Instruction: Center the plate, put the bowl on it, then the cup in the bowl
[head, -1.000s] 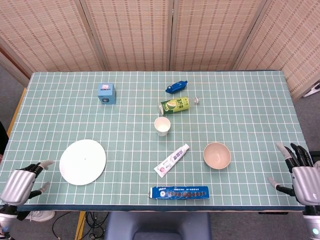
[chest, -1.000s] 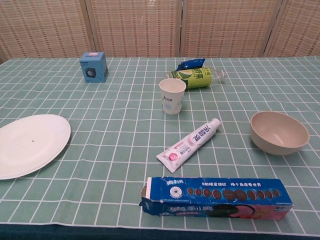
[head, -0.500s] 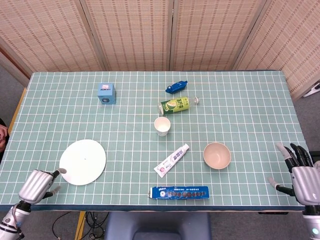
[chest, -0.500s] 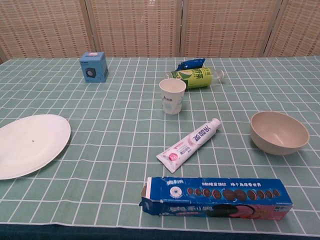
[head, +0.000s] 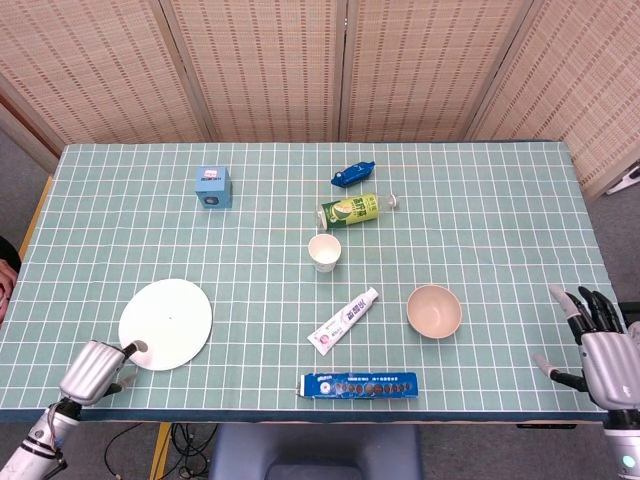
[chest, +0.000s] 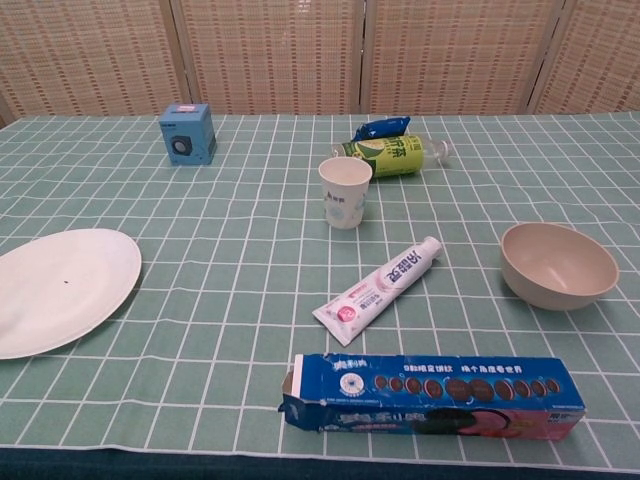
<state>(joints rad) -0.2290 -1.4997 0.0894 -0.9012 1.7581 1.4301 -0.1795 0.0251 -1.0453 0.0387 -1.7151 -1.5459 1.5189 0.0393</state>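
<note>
Left hand (head: 92, 372) low, curled; right hand (head: 603, 348) upright, fingers (head: 585, 310) spread.

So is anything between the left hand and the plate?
Nothing visible. The left hand sits at the table's near-left edge, right beside the plate, with a fingertip over its rim. The toothpaste and biscuit box lie further right, toward the centre.

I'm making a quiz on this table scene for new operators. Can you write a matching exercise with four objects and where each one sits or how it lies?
Things:
1. plate
2. bowl
3. cup
4. biscuit box

Places or states:
A. upright, just in front of the lying green bottle
B. lying along the near edge of the table
C. near-left, close to the left hand
D. right of the toothpaste tube

Pairs: 1-C, 2-D, 3-A, 4-B
</note>
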